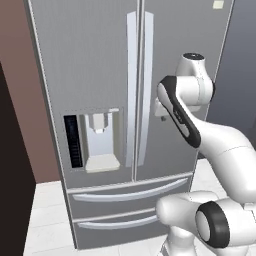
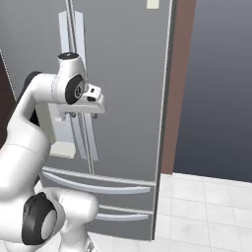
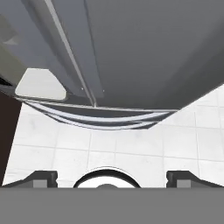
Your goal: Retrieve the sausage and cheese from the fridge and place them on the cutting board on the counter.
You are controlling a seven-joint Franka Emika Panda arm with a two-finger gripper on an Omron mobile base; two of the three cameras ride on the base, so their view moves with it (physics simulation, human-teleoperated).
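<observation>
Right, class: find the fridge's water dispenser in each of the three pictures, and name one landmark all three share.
Left base view: the water dispenser sits left of centre, on the fridge's left door.
Right base view: a sliver of it shows at the left, mostly behind the arm.
Hand view: its pale tray lies upper left.
Shared landmark: the long vertical door handles.

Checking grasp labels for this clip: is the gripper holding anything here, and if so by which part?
Nothing is held. The gripper is open with nothing between its fingertips, near the closed fridge doors.
</observation>
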